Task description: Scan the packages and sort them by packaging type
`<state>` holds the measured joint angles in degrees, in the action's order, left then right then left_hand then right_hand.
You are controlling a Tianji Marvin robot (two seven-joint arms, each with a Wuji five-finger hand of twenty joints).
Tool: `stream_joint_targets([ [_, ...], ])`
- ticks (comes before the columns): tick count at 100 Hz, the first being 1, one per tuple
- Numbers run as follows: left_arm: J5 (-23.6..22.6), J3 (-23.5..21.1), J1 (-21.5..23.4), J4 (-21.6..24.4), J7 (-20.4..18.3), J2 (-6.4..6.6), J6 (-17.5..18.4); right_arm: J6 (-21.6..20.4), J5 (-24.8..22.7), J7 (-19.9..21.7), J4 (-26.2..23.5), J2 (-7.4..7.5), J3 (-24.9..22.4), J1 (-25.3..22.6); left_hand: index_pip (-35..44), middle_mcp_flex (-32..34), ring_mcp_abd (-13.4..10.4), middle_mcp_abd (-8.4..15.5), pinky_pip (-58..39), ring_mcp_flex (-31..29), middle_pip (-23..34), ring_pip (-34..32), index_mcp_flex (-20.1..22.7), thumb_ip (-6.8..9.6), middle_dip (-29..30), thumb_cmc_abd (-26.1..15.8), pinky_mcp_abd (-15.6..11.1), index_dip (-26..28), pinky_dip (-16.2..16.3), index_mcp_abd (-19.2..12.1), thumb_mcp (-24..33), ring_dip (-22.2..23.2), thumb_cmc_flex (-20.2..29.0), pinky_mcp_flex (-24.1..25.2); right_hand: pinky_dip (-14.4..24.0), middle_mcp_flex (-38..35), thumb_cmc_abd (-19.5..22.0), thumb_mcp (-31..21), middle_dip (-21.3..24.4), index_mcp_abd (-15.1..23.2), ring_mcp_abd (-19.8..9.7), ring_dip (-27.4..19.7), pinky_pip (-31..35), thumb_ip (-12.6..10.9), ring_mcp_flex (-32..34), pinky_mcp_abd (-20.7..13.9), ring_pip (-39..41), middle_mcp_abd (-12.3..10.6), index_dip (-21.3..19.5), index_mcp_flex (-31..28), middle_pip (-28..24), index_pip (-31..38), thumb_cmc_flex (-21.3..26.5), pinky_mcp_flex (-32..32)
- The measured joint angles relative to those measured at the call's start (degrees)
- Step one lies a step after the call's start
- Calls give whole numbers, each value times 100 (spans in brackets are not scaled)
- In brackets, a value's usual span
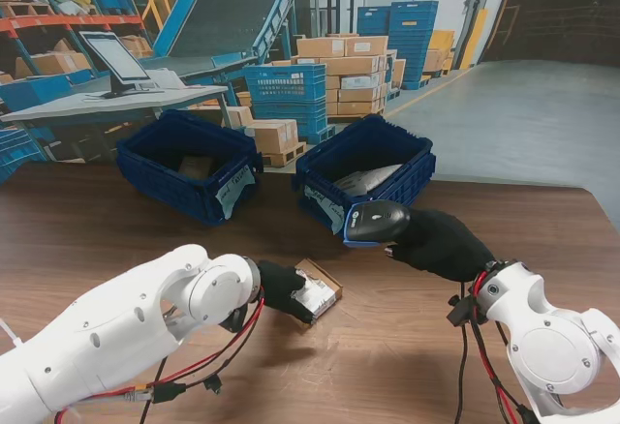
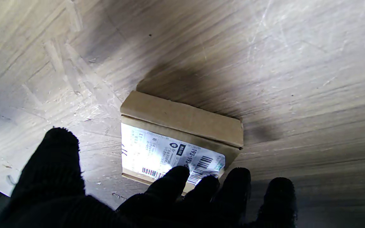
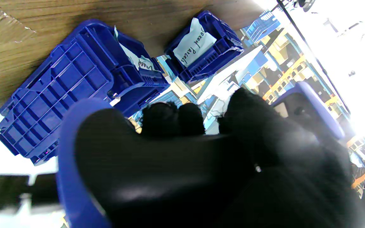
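Left hand (image 1: 281, 288): black-gloved fingers spread, resting on cardboard box (image 1: 320, 288).
Right hand (image 1: 441, 245): clamped around barcode scanner (image 1: 376, 221).

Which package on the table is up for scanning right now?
On the wooden table, nearer to me than the two blue bins, lies a small flat cardboard box under the left hand's fingertips. It alone lies outside the bins, white barcode label up.

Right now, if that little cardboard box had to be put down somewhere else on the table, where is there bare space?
Bare wood lies between the small box and the two blue bins: the left bin, the right bin. More lies right of the right bin, toward the table edge. It is crowded near me: the left hand rests on the box, and the right hand holds the scanner.
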<state>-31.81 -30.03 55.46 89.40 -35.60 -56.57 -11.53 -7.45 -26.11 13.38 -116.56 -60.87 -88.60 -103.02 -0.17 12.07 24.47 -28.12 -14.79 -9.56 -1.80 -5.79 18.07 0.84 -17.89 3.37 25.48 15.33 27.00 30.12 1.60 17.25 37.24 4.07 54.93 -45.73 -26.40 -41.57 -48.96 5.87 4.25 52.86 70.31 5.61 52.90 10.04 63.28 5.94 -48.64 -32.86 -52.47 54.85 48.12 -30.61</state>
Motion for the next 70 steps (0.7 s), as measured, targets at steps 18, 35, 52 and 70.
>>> stream_joint_targets([
  [18,-423,62,-82,-170,73,-19,331,13,13,25,-8,0,-16,-7,-72,0,0,206,-1,2,0,6,-126,0,-9,-58,1,0,0,-110,1,0,0,67,0,0,0,0,0,0,0,0,0,0,0,0,0,0,0,0,0,0,0,0],
  [35,-279,217,-324,-445,177,-81,289,19,19,55,-2,1,4,14,-74,0,0,267,-1,4,0,8,-126,0,-9,-59,1,0,-19,-131,1,0,0,70,0,0,0,0,0,0,0,0,0,0,0,0,0,0,0,0,0,0,0,0],
  [52,-130,439,-663,-764,221,-149,233,43,22,88,1,2,12,35,-27,-78,0,518,-1,64,160,34,-177,0,-31,-58,1,2,-77,-291,1,0,0,84,0,0,0,0,0,0,0,0,0,0,0,0,0,0,0,0,0,0,0,0],
  [70,-242,-127,-374,-709,138,-160,304,61,26,118,0,4,12,47,96,0,-10,625,-1,64,301,78,-74,0,-68,-56,1,8,-79,-383,1,0,137,85,0,0,0,0,0,0,0,0,0,0,0,0,0,0,0,0,0,0,0,0],
])
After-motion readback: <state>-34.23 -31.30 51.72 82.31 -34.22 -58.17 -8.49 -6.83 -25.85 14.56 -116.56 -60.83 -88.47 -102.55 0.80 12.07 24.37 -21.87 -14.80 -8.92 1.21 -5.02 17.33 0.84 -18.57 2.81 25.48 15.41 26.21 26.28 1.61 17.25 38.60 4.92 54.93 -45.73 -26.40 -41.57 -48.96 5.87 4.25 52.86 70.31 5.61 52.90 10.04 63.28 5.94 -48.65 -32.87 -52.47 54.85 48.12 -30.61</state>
